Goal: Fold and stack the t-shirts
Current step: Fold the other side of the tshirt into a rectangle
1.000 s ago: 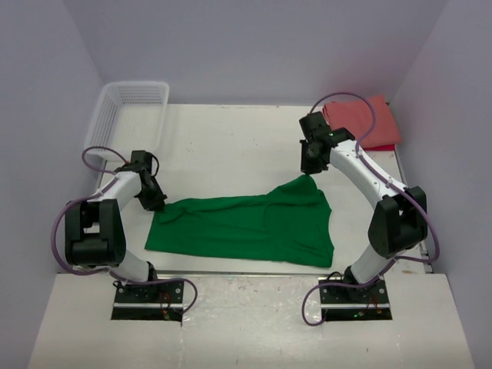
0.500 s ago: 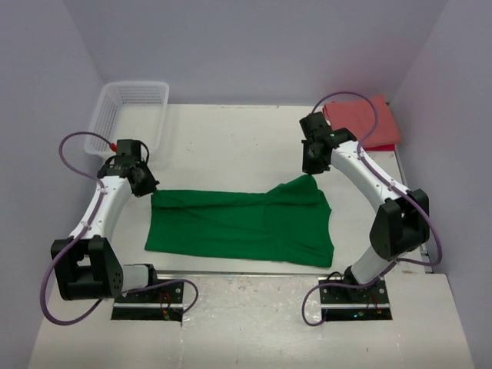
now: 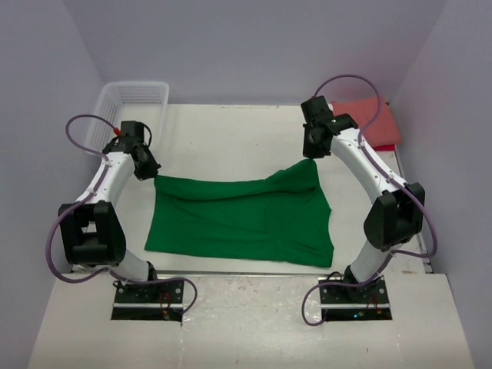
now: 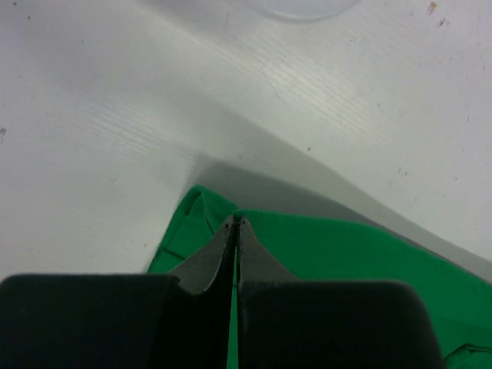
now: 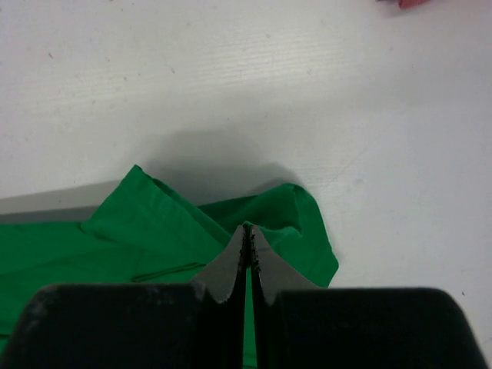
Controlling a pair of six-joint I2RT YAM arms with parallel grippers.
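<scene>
A bright green t-shirt (image 3: pixel 242 219) lies spread across the middle of the table, its far edge lifted at both ends. My left gripper (image 3: pixel 154 174) is shut on the shirt's far left corner (image 4: pixel 223 219), green cloth pinched between the jaws. Over at the far right corner (image 5: pixel 292 215), my right gripper (image 3: pixel 310 160) is likewise shut on the cloth. A salmon-red t-shirt (image 3: pixel 369 123) sits folded at the table's far right corner, partly behind the right arm's cable.
A white mesh basket (image 3: pixel 127 111) stands at the far left corner, just beyond the left arm. The purple walls close in on both sides. The table's front edge runs just below the green shirt's near hem.
The left gripper closed on the shirt's left corner and carried it up and away from me. The right gripper pulled its corner farther back too, stretching the far edge.
</scene>
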